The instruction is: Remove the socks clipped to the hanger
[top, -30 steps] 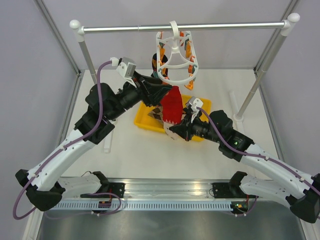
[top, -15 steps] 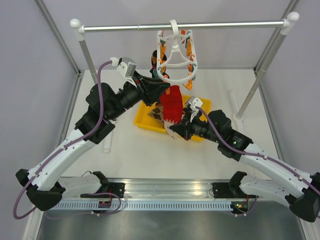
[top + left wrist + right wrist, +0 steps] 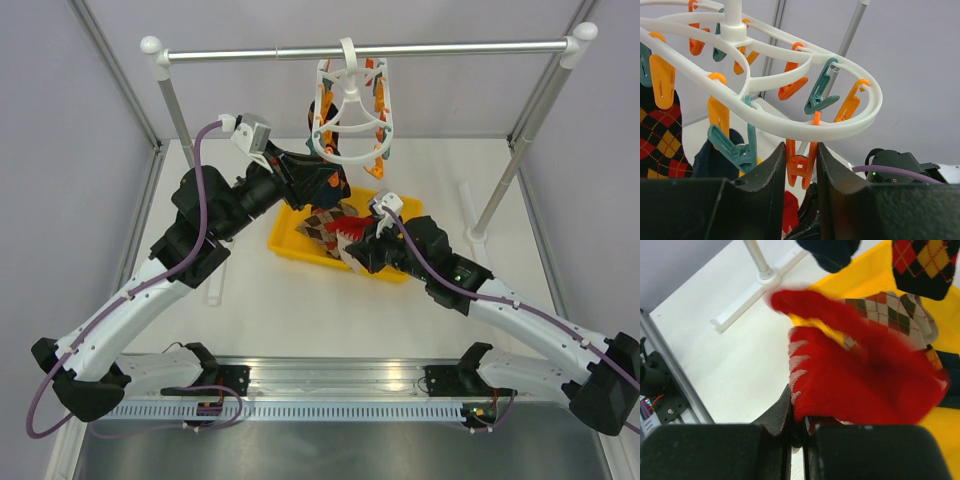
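R fingers [image 3: 775, 420] clamped on red sock [image 3: 860, 385], directly over yellow tray [image 3: 935, 440]; L fingers [image 3: 765, 175] pinch orange peg [image 3: 800, 167] on hanger [image 3: 790, 127].

Figure: white bench [image 3: 300, 310] bearing a yellow tray [image 3: 286, 238] near its centre. The white feet [image 3: 466, 200] of the rail stand rest on it at left and right.

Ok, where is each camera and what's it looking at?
Top: above and behind, looking down at the table; both arms show.
Left wrist: looks up at the hanger; left claw pinches an orange peg.
Right wrist: looks down into the yellow bin; right claw grips the red sock.
Shared: the hanger, top and left wrist.
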Robot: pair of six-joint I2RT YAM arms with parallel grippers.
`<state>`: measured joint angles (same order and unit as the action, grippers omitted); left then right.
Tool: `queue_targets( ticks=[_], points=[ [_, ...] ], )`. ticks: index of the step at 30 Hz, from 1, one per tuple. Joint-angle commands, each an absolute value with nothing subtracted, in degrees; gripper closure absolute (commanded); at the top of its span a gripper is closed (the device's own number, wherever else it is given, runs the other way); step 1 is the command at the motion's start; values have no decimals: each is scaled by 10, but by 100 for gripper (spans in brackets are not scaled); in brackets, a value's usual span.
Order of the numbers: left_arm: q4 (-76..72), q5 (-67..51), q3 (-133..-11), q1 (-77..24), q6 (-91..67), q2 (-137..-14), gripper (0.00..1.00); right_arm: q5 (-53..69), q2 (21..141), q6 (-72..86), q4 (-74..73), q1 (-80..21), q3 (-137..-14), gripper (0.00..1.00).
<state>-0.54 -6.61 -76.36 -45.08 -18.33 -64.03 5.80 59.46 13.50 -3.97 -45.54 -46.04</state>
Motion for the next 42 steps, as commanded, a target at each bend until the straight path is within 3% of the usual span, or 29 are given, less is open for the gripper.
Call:
queue_targets(
  ticks=[1, 19, 29, 30, 33, 34, 37, 42],
  points=[
    [-26, -55, -785, -452, -172, -637, 98, 24, 603, 146, -38, -440, -457, 92],
    [-25, -62, -788, -452, -176, -638, 98, -13, 784, 173, -12, -353, -534, 92],
    [-24, -62, -788, -452, -178, -637, 98, 24, 875, 193, -4, -283, -569, 87],
    [-24, -62, -788, -452, -178, -637, 98, 28, 878, 194, -4, -282, -567, 85],
    [-22, -62, -788, -452, -178, -638, 98, 38, 879, 199, 13, -283, -559, 68],
    [-21, -61, -788, -451, -178, -639, 98, 36, 876, 200, 14, -283, -558, 56],
    [-21, -62, -789, -452, -178, -640, 98, 34, 864, 202, 14, -283, -553, 38],
    [-21, -61, -788, -452, -178, -643, 98, 33, 840, 212, 10, -283, -548, 28]
  ],
)
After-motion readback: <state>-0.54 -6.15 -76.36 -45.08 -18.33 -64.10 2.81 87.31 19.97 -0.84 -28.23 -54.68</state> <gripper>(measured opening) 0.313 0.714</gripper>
